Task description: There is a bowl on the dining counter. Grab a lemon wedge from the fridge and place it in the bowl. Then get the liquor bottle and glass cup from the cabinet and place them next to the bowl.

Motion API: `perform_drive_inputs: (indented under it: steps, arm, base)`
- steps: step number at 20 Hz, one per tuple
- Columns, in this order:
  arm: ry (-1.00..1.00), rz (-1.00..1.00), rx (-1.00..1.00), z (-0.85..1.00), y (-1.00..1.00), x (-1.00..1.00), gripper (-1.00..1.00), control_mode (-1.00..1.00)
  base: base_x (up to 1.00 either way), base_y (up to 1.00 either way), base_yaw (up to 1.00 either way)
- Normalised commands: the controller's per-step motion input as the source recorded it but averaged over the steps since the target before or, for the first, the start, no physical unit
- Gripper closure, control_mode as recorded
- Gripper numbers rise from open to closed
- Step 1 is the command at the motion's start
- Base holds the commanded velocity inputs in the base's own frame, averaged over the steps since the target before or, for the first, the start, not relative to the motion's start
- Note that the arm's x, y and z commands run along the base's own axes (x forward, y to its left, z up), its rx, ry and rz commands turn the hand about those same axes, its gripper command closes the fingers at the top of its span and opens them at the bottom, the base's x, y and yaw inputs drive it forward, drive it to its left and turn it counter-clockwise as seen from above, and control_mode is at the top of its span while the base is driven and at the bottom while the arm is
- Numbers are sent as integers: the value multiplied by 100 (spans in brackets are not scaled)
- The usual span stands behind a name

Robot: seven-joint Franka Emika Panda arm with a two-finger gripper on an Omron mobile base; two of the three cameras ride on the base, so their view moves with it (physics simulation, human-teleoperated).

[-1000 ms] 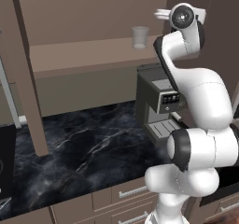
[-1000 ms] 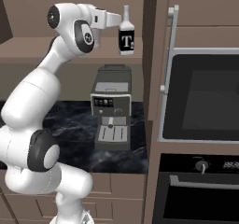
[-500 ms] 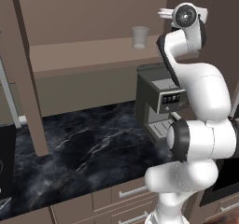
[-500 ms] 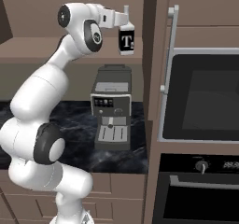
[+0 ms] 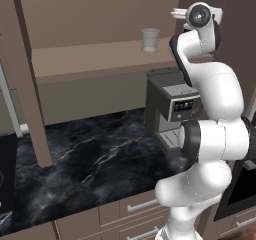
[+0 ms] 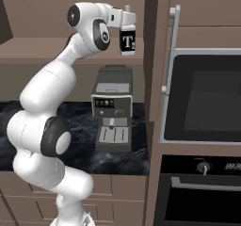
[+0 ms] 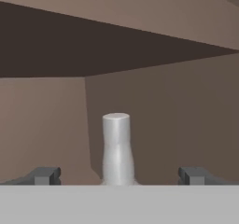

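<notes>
Brown cabinet walls box in the whole spot where the hand (image 6: 128,22) is working, up at shelf height inside the open cupboard. Its two fingers stand spread wide with nothing held, one on each side of the liquor bottle's neck (image 7: 116,146), which sits dead centre between them and just ahead. Makes sense: lined up like that, it only has to push in a bit and squeeze. From the right base view the liquor bottle (image 6: 128,40) looks to hang just under the hand, so the approach seems to be at neck level, though I can't tell if anything's touching yet. Further off to the hand's left, on the same cabinet shelf (image 5: 90,59), the glass cup (image 5: 149,39) stands upright and untouched, well apart. Below it all is the coffee machine (image 6: 113,107) on the dark marble counter (image 5: 90,159).
</notes>
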Motion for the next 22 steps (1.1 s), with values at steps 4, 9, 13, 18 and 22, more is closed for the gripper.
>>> perform_drive_inputs:
  steps: [4,9,13,18,22]
  arm:
    - [0,0,0,0,-14,10,-100,-100]
    - [0,0,0,0,-8,12,-100,-100]
    - [1,0,0,0,-4,15,-100,-100]
    - [2,0,0,0,-1,18,-100,-100]
    - [3,0,0,0,0,20,100,-100]
  base:
    - [0,0,0]
    - [0,0,0]
    - [0,0,0]
    - [0,0,0]
    - [0,0,0]
